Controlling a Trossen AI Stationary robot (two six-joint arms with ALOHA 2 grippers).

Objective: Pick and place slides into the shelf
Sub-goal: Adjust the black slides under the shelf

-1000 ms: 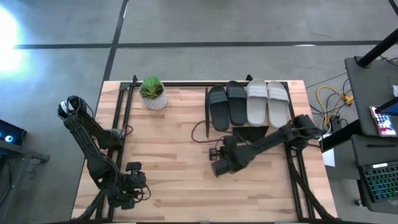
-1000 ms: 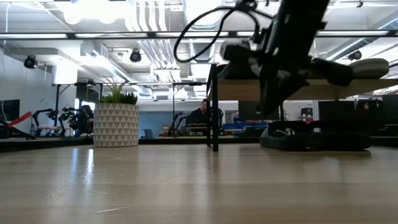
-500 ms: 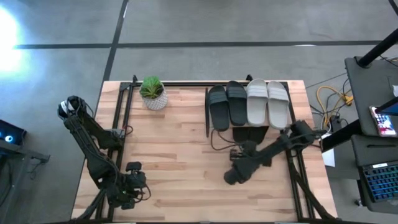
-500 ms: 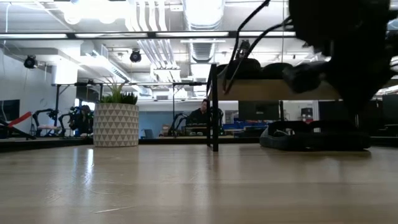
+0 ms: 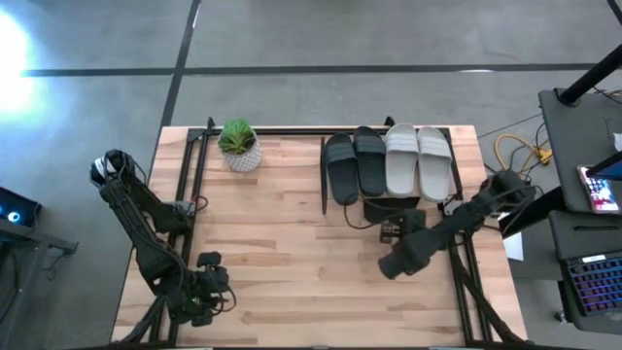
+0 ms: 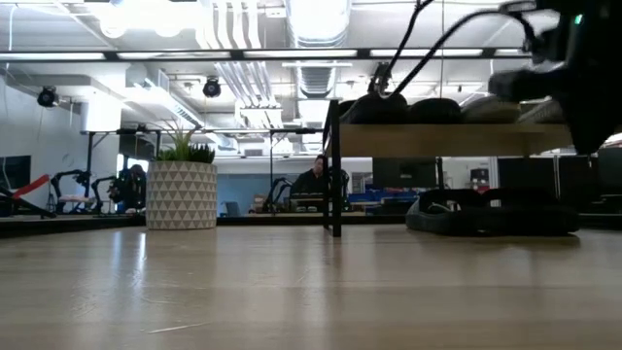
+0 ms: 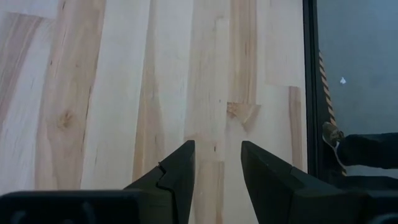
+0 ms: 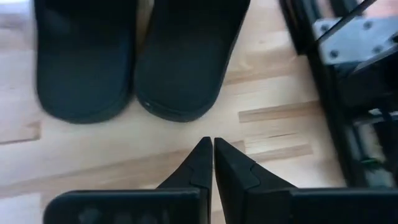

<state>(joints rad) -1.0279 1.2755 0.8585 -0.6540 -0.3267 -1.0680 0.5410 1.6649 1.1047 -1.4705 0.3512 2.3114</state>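
Overhead, matte black slides [image 5: 354,165], pale grey slides [image 5: 419,160], wooden shelf [image 6: 437,139]

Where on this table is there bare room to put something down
Bare wood runs between the potted plant, the left gripper and the right gripper. It is crowded at the shelf, where slides lie on top and a black pair sits beneath.

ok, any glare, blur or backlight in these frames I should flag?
High view: a blown-out white patch on the floor at the left edge. Low view: bright ceiling lights backlight the scene, so the right arm is a smeared dark shape and the tabletop shows a soft sheen. Right wrist view: the two black slides look soft. Left wrist view: evenly lit wood, no glare.
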